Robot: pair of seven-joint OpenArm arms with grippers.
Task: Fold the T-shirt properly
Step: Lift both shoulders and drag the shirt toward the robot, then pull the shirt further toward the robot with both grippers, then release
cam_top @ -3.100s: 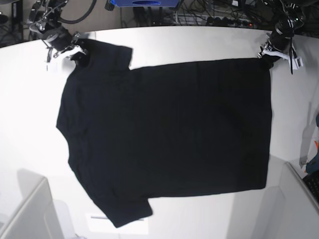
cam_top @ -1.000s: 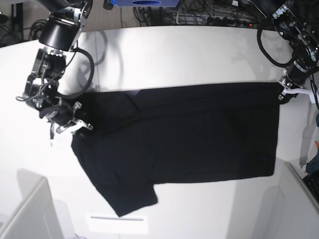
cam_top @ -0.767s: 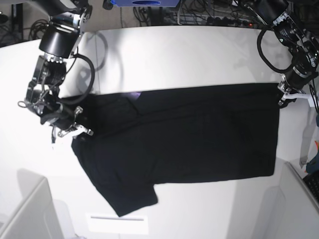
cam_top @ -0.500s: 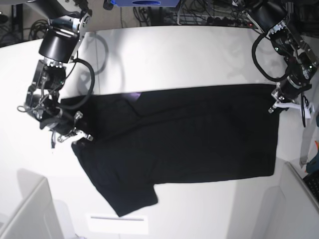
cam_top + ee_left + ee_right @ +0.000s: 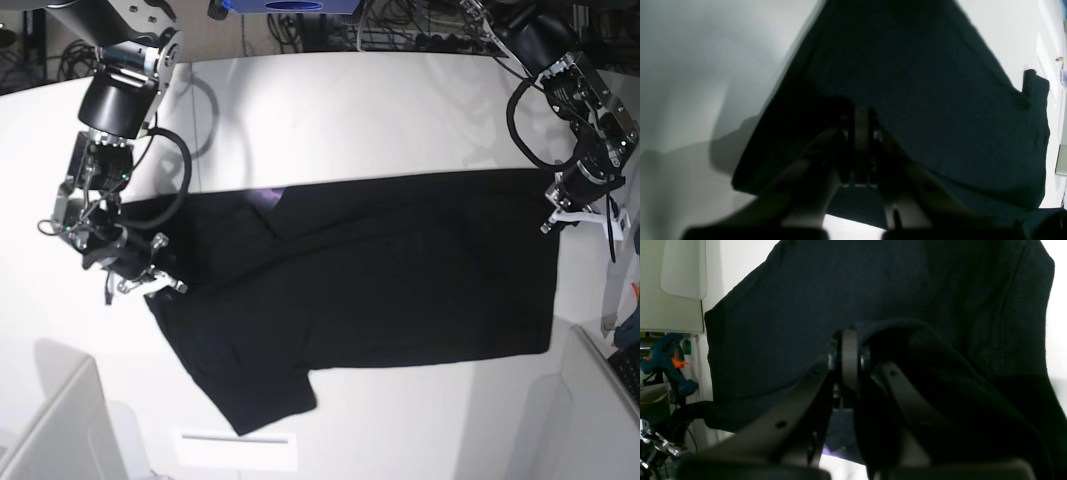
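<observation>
Item: the T-shirt (image 5: pixel 370 275), black, plain side up, lying on the white surface (image 5: pixel 350 110), its upper half folded down so the top edge runs straight across; one sleeve (image 5: pixel 255 395) sticks out at the lower left of the base view. Right gripper (image 5: pixel 140 280), at that view's left, jaws closed on the shirt's folded corner near the shoulder. Left gripper (image 5: pixel 558 215), at that view's right, jaws closed on the hem-side corner. Base view alone gives the whole outline and both arms; a small purple fleck (image 5: pixel 268 195) at the fold line shows in the right wrist view too. Left wrist view alone shows the pinch close up: left gripper (image 5: pixel 860 133) with jaws pressed together on dark cloth, the T-shirt (image 5: pixel 923 83) running away to the far sleeve. Right wrist view shows right gripper (image 5: pixel 848 356) with a fold of T-shirt (image 5: pixel 806 306) draped over one jaw, and a blue-and-orange tool (image 5: pixel 668 363) off the surface. Against half a second earlier: both grippers sit at almost the same height, and the folded edge has stayed in place with them.
</observation>
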